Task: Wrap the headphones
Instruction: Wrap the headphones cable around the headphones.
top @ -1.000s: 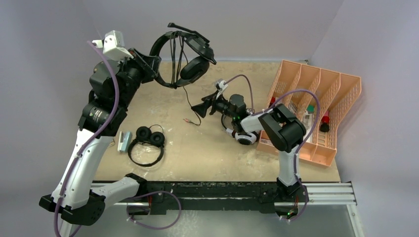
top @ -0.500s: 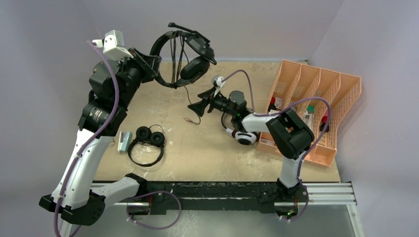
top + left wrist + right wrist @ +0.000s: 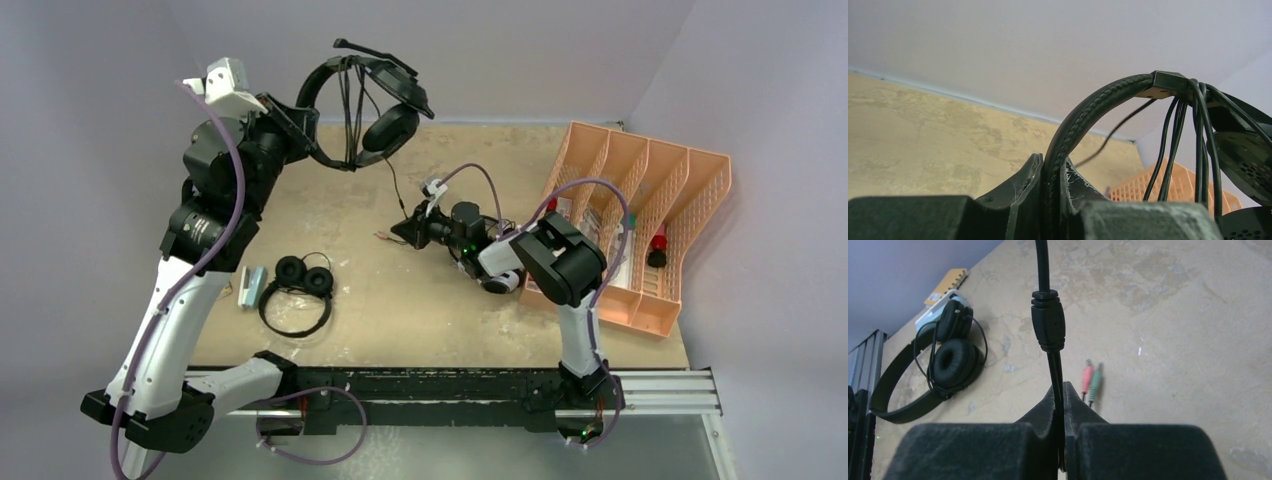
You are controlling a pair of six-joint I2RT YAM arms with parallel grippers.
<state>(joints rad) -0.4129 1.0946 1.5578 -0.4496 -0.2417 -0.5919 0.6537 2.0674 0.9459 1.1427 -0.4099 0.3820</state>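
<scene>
Left jaws clenched on band of large black headset (image 3: 390, 128), aloft at 11 o'clock; right jaws pinching its cable (image 3: 1048, 325) above table (image 3: 420, 320) centre.

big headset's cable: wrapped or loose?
Partly wrapped: cable loops hang over the headband, but its tail runs to the right gripper; plugs lie on the table.

Both arms pair white tapered links with bulky black joint housings. A purple cable (image 3: 238, 185) trails along the left arm (image 3: 170, 310), and another arcs over the right arm (image 3: 577, 338). A white camera block (image 3: 228, 85) caps the left wrist. The left pincer (image 3: 1050, 187) and right pincer (image 3: 1062, 405) have matte black wedge-shaped fingers, scuffed pale at the edges.
</scene>
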